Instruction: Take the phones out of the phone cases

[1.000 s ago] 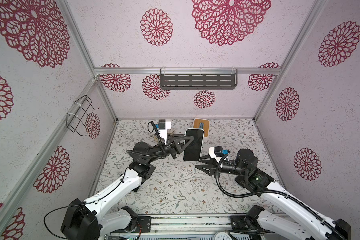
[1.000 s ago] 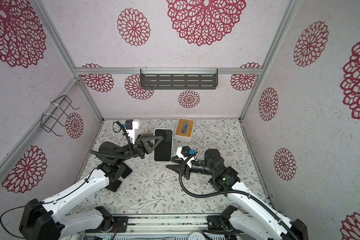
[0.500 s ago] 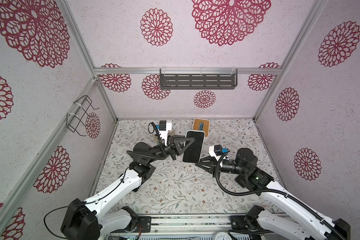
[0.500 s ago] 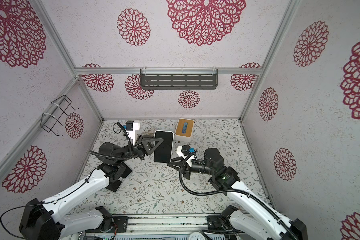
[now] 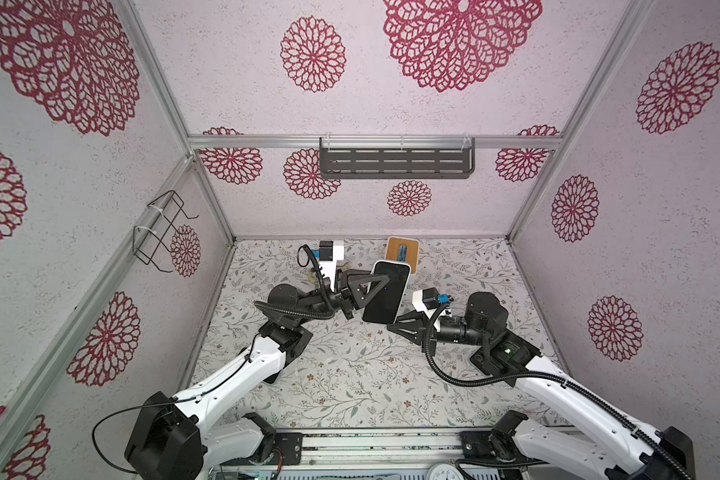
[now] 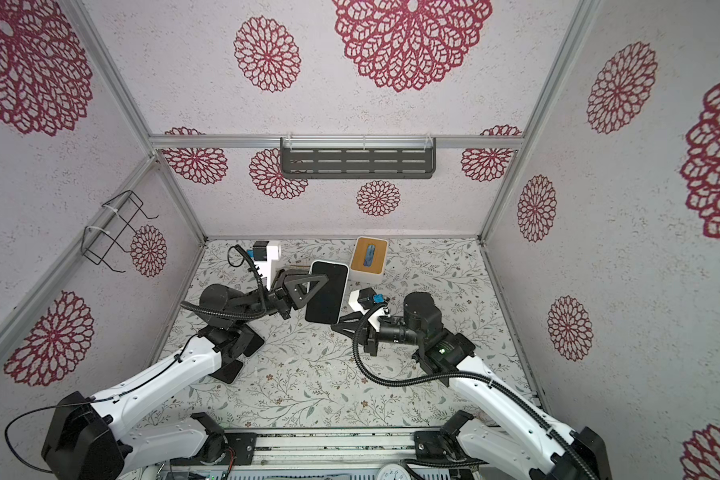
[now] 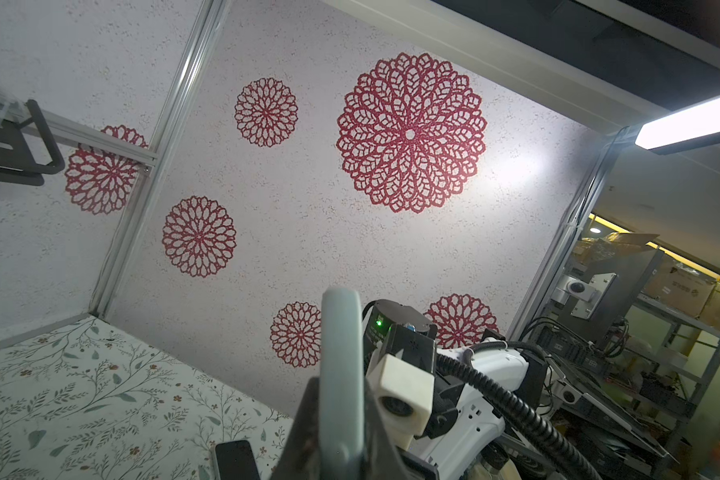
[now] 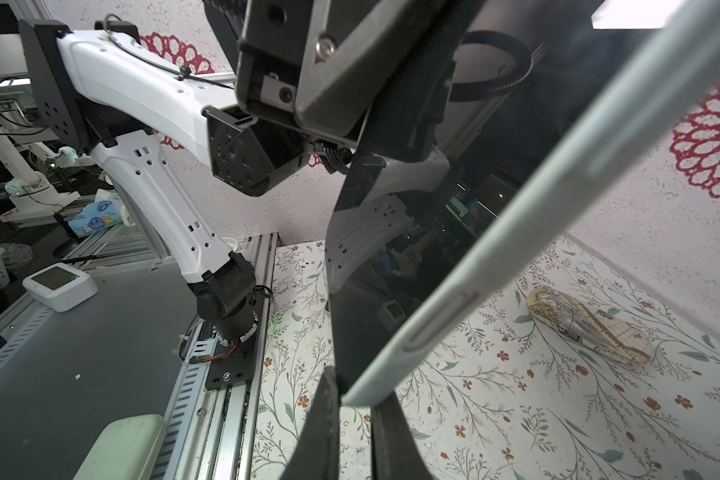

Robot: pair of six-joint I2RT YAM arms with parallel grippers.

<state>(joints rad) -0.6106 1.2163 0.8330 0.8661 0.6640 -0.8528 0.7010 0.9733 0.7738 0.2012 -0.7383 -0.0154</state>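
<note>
My left tool (image 5: 380, 287) is clamped across the phone case (image 8: 537, 232). The phone (image 5: 387, 297) sits inside it, raised above the bench (image 5: 350, 374), near the wood-topped box (image 5: 402, 249). My right tool (image 8: 356, 419) is pinched onto the phone case's lower corner.

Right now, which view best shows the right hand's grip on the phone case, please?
The right wrist view: close up, the right hand pinches the phone case by a corner. Both top views show it small, from afar. The left wrist view shows only its edge in the left hand.
</note>
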